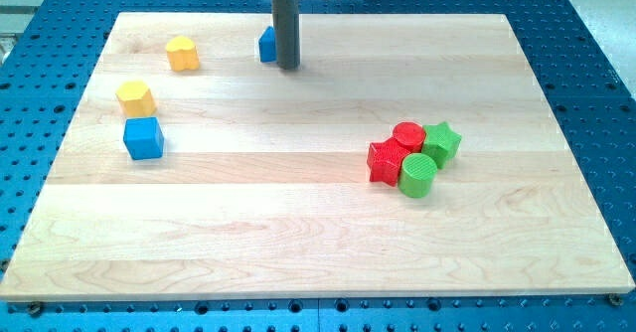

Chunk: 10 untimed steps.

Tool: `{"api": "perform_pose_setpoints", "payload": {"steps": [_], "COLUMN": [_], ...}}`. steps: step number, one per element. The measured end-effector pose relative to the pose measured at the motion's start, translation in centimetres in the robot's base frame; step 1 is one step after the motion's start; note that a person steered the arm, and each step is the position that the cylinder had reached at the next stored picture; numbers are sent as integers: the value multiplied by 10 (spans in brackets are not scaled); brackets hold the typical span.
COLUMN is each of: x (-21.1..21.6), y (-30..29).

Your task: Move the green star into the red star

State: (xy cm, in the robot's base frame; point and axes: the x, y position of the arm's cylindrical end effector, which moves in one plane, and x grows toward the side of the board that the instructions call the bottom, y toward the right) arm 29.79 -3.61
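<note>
Currently green star block is sitting at view's right w/ red cylinder touching it, red star block to the left, green cylinder below. My tip, bare rod, is moving well apart, touching blue block near top.

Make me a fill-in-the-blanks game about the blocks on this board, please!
1. My tip is right beside the partly hidden ____ block near the view's top.
2. The green star sits to the view's ____ of the red cylinder.
3. The green cylinder touches the red ____.
4. The blue cube sits just below a ____ block.

Missing words: blue; right; star; yellow
</note>
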Motion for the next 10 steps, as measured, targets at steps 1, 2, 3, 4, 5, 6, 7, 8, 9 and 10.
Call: {"api": "perform_pose_setpoints", "payload": {"steps": [1, 2, 3, 4, 5, 6, 7, 8, 9, 10], "x": [47, 82, 144, 155, 193, 184, 209, 227, 232, 243], "y": [86, 178, 200, 158, 144, 102, 136, 174, 123, 109]}}
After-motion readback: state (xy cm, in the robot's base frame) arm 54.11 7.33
